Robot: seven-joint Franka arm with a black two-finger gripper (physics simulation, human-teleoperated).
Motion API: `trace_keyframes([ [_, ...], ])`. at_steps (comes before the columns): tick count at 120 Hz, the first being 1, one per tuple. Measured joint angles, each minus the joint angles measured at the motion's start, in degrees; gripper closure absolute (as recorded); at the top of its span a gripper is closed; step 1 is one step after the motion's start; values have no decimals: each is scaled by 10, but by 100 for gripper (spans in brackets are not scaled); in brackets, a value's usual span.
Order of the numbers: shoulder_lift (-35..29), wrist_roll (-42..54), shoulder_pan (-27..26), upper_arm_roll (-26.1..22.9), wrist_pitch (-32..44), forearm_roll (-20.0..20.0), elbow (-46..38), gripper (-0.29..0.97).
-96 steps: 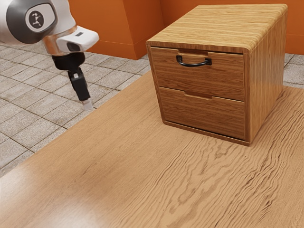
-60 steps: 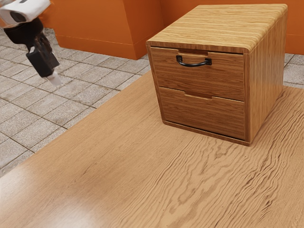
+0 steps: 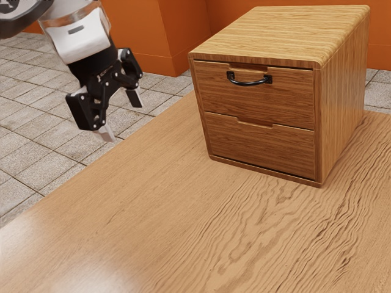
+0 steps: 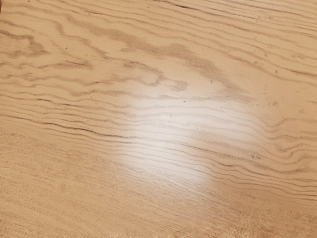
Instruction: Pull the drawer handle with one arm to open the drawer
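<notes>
Closest to my camera is the wooden table (image 3: 183,244), its grain running across the foreground with a pale sheen toward the exterior view's left. The wrist view looks down on that same table surface (image 4: 74,59), with a soft bright patch of glare (image 4: 188,144) on the grain.

Further in, at the exterior view's left, my gripper (image 3: 121,116) hangs above the table's edge where the wood meets the grey tiled floor (image 3: 36,152). It is released: the 2 black fingers (image 3: 91,113) stand spread wide apart with nothing between them, tilted so their pale tips point down toward the exterior view's right. The white wrist section of the arm (image 3: 76,30) comes in from the upper left.

Beyond that, well apart from the gripper, the wooden cabinet (image 3: 342,91) sits on the table at the exterior view's right. It has 2 drawers stacked. The top drawer (image 3: 287,101) carries the black handle (image 3: 248,80), a curved bar mounted near its upper edge, and its front lies flush with the cabinet face. The lower drawer (image 3: 263,143) shows a small notch at its top.

Farthest back, an orange wall (image 3: 153,30) rises behind the tiles.
</notes>
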Motion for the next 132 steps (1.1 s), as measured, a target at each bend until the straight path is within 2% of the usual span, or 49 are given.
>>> trace_keyframes([
  [16,6,64,2,1,14,20,-1,0],
  [25,6,99,46,-46,29,25,-14,0],
  [34,3,129,56,-68,42,28,-22,0],
  [46,-1,165,61,-74,54,31,-33,0],
  [61,-37,202,61,-75,92,33,-109,0],
  [72,-38,224,55,-76,129,33,-124,0],
  [88,-16,250,50,-78,164,33,-111,0],
  [132,96,300,42,-97,196,46,38,0],
])
